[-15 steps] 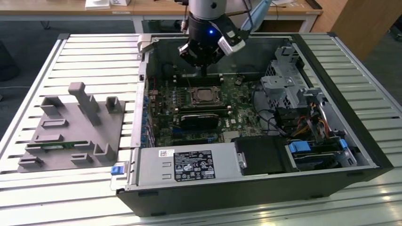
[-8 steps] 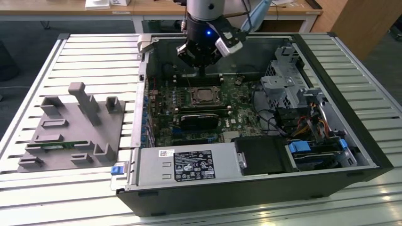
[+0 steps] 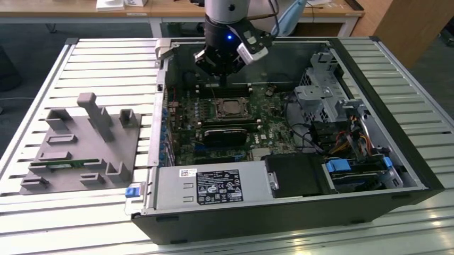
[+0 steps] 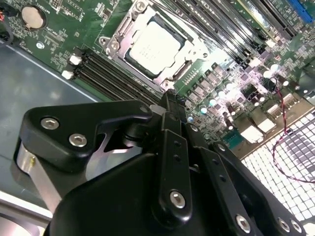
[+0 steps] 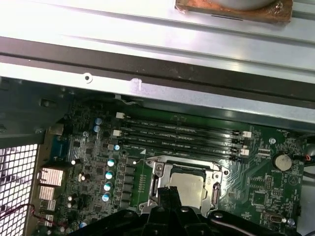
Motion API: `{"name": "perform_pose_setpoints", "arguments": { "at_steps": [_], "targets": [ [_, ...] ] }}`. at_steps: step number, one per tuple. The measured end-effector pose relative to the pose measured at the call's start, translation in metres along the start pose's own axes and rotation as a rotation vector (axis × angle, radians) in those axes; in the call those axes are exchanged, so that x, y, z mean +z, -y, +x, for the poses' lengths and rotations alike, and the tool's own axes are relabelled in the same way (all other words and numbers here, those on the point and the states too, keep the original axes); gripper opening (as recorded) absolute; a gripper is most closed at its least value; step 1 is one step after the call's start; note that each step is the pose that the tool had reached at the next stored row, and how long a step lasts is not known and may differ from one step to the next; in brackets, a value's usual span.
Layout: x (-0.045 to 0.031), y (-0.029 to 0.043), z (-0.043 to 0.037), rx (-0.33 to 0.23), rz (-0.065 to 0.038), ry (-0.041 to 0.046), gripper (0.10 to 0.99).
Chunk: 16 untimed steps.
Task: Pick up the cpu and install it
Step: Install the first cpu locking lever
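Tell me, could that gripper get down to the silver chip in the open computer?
Probably yes: the gripper hangs just above the cpu, which sits in its socket on the motherboard, with nothing between them.

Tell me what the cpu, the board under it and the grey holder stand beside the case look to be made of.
cpu: metal lid, likely; dull silver sheen, pale face.
motherboard: green circuit laminate, matte, studded with shiny soldered parts.
grey holder stand: looks like plastic; flat, uniform grey with no glint, blocky moulded or printed shapes.
gripper: black matte body with bright metal screws; plastic or coated metal, hard to tell.
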<state>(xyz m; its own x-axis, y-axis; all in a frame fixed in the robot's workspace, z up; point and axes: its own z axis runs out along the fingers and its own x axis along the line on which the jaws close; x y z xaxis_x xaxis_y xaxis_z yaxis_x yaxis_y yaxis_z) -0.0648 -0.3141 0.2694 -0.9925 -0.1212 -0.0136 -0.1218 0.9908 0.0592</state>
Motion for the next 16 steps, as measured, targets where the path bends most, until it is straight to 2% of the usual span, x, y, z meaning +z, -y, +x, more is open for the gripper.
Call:
{"name": "perform_pose_setpoints", "arguments": {
  "at_steps": [8, 16],
  "targets": [
    [0.0, -0.0003, 0.0033, 0.0, 0.0, -0.0001, 0.106],
    [0.0021, -0.0028, 0.0244, 0.0, 0.0, -0.0001, 0.106]
  ]
}}
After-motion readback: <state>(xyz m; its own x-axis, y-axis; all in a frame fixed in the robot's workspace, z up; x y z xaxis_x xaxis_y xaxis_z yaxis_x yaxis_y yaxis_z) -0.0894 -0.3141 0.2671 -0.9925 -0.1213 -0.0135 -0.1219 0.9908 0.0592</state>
